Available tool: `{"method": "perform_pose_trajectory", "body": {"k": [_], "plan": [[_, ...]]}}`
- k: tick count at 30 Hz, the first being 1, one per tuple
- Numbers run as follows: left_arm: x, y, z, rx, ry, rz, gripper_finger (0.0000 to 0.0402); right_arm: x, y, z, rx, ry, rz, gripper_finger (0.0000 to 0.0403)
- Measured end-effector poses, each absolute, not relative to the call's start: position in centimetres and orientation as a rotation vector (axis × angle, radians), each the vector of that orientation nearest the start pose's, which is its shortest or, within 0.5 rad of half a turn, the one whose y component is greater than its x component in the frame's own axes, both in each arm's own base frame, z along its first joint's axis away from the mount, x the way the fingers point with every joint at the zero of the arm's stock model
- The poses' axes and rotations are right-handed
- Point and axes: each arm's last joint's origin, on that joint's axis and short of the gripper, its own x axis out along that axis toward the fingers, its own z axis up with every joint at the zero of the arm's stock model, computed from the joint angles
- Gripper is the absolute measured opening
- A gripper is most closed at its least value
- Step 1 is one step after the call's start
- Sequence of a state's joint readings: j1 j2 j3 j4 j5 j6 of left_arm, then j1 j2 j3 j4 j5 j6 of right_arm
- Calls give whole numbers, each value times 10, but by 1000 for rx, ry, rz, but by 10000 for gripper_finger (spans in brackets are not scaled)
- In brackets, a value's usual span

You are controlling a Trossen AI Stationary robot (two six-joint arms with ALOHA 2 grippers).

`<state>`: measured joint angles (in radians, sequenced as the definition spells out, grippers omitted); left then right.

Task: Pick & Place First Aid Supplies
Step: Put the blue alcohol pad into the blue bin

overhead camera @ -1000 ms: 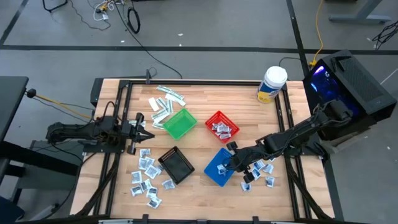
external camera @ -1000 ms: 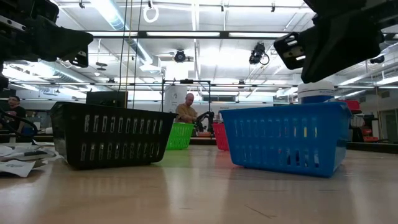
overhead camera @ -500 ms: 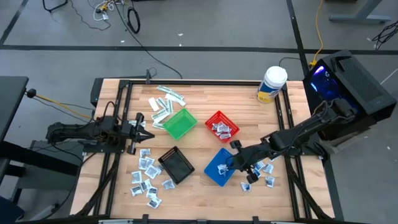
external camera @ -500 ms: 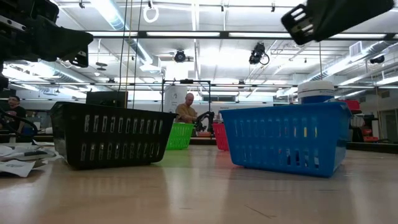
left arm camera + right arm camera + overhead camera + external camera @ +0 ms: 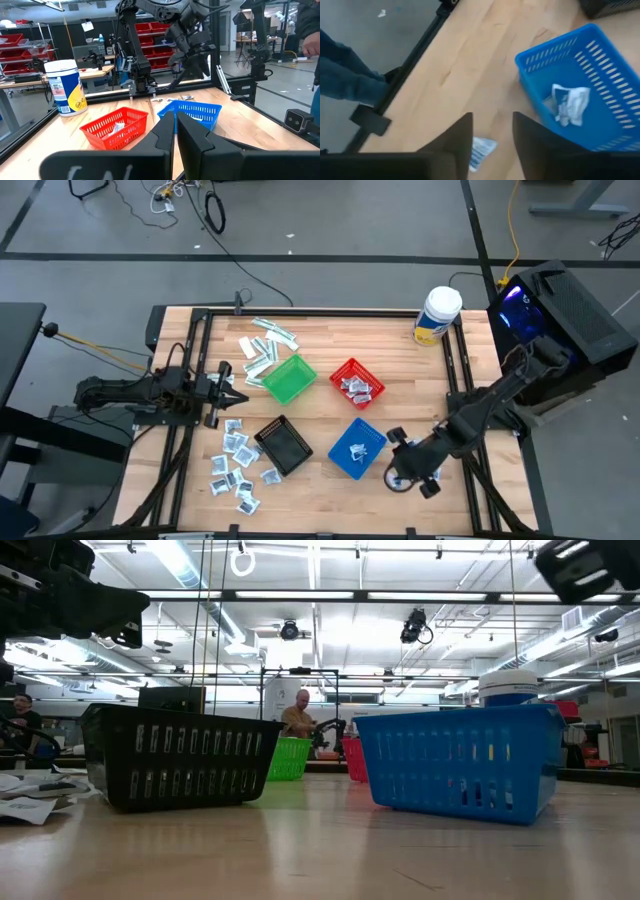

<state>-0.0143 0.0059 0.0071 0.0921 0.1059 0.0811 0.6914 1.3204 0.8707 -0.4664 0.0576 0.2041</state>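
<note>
The right hand (image 5: 407, 473), fingers parted and empty, has been drawn back from the blue basket (image 5: 352, 448); a packet (image 5: 568, 104) now lies inside, so one delivery seems done

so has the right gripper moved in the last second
Yes. In the high view the right gripper has swung off the blue basket toward the table's right front, over the packets there.

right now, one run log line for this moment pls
left pincer: shut, idle at table's left | right pincer: open, empty, over packets | blue basket: one packet
</note>
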Motion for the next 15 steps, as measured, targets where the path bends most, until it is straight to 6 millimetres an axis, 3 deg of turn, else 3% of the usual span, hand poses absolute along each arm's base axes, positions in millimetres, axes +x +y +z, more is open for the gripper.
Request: {"method": "perform_pose_trajectory", "body": {"k": [8, 15], "plan": [[97, -4, 174, 85, -98, -116, 25, 190, 171, 221, -156, 950, 487, 232], [97, -4, 174, 85, -98, -116, 25, 185, 171, 212, -201, 963, 497, 269]]}}
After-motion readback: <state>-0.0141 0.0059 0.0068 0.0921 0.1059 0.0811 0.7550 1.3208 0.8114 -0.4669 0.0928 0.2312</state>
